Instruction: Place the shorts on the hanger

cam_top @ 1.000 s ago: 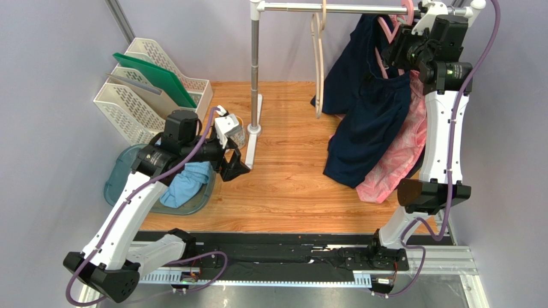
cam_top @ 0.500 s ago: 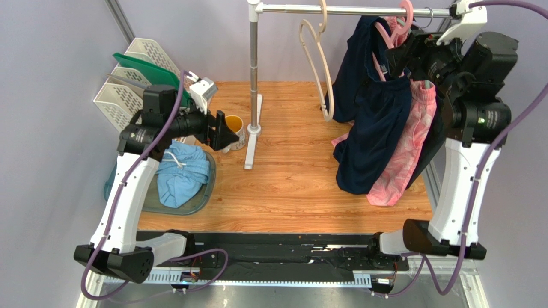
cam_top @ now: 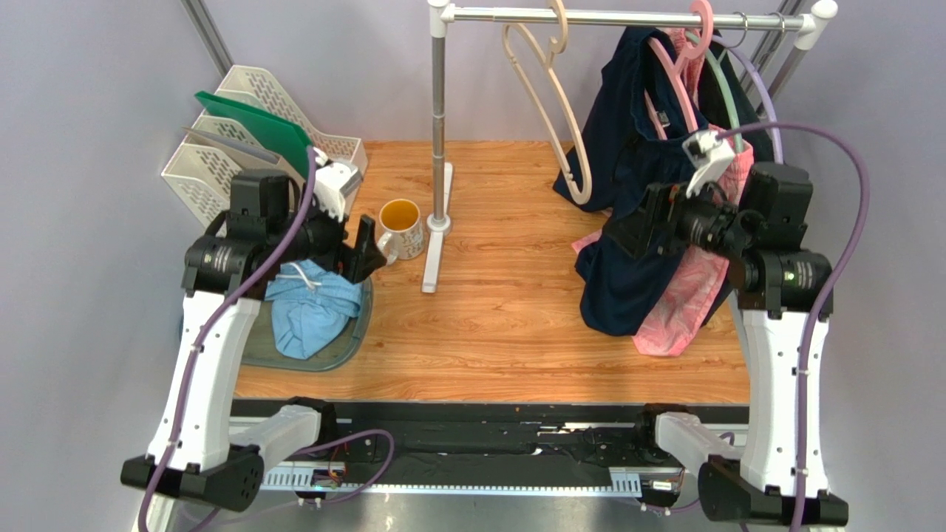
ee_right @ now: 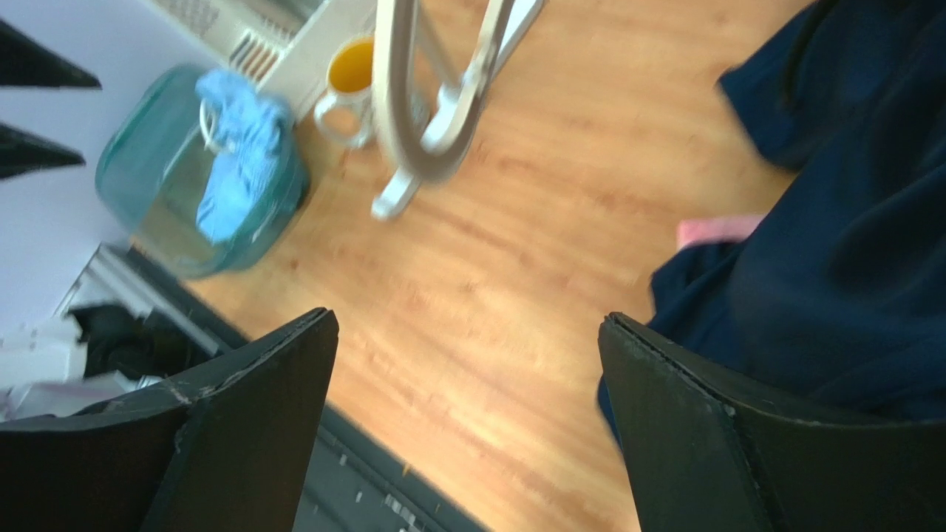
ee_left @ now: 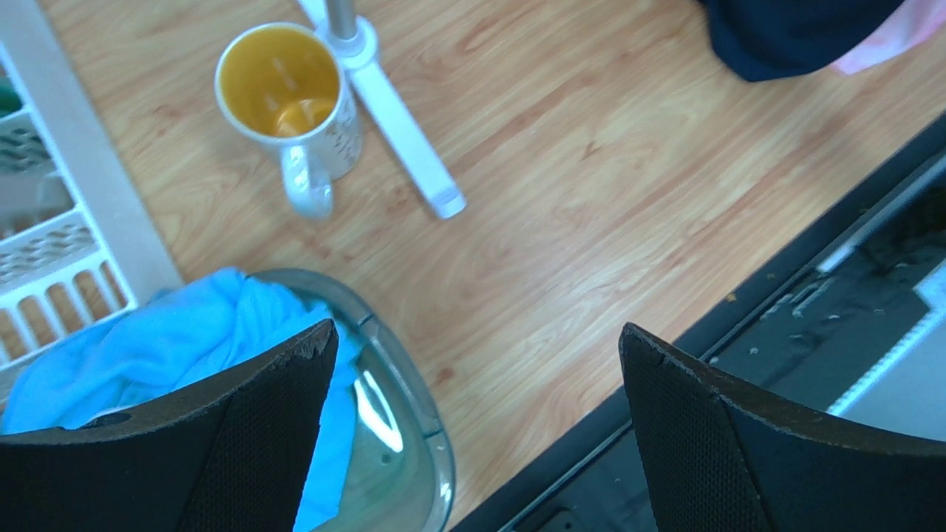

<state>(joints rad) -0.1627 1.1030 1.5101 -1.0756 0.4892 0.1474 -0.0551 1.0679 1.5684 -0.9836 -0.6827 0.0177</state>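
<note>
Navy shorts (cam_top: 622, 290) hung, seemingly on pink hanger (cam_top: 671, 73), right gripper (ee_right: 466, 321) open beside their edge, left gripper (ee_left: 475, 338) open over surface (ee_left: 577, 200) by tray (ee_left: 435, 443) rim

The navy shorts (cam_top: 624, 166) hang on the pink hanger (cam_top: 706, 20) under the right end of the rail (cam_top: 500, 14), the beige hanger (cam_top: 559, 22) near its middle.

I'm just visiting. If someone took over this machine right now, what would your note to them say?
Left gripper: open, empty, over the table beside the tray.
Right gripper: open, empty, beside the navy shorts.
The navy shorts hang from the pink hanger on the rail.
Done: shorts appear hung.
Left: check that they sit securely, then pull the arms back.
</note>
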